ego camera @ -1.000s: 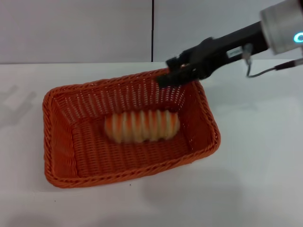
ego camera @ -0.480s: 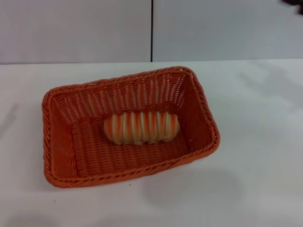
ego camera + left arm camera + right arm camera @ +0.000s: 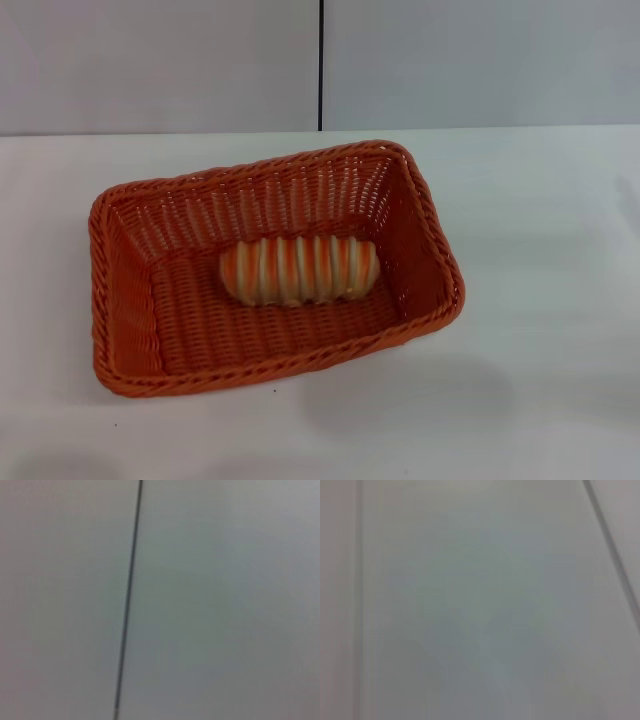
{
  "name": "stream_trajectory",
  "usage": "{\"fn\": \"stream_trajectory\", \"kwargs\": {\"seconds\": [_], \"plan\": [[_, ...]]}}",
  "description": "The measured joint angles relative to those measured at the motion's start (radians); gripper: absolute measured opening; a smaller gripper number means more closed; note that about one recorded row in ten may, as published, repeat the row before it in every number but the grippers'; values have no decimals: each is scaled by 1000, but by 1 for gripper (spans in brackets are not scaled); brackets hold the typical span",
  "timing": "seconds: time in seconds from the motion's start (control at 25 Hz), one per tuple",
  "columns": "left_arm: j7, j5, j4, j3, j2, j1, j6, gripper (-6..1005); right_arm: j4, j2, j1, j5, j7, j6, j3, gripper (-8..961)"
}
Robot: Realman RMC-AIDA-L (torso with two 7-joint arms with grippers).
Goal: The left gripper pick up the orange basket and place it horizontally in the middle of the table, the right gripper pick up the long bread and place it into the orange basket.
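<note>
The white bench (image 3: 540,300) fills the lower two thirds of the head view, from the grey wall seam at the top down to the bottom edge. On it, in the centre-left of the frame, sits the orange basket (image 3: 120,300), its long side running roughly across the picture though turned a little, its right end reaching higher in the frame than its left. Inside the basket, in the middle of its woven floor, lies the long bread (image 3: 298,271), lengthwise along the basket and clear of all four walls. Neither the left gripper nor the right gripper shows in any view; both wrist cameras take in only a plain grey panelled wall with a dark seam, so the state of the jaws cannot be told. Judging by how things lie, both steps look done: the basket is set down flat mid-bench and the loaf is in it. The next move would seem to call for little, at most parking the arms; if a truer horizontal is wanted, the left arm might square the basket
</note>
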Motion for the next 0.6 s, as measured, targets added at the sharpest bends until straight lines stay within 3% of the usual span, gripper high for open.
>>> {"fn": "stream_trajectory", "kwargs": {"seconds": [0.08, 0.12, 0.28, 0.6], "plan": [[73, 0, -58, -50, 0, 4, -4, 656, 126, 1, 35, 80, -139, -18, 0, 699], [73, 0, -58, -50, 0, 4, -4, 656, 126, 1, 35, 80, -139, -18, 0, 699], [350, -2, -277, -217, -4, 21, 27, 656, 227, 4, 70, 200, -296, -32, 1, 699], [541, -2, -408, -268, -10, 22, 42, 656, 243, 0, 95, 253, -343, -15, 18, 700]]}}
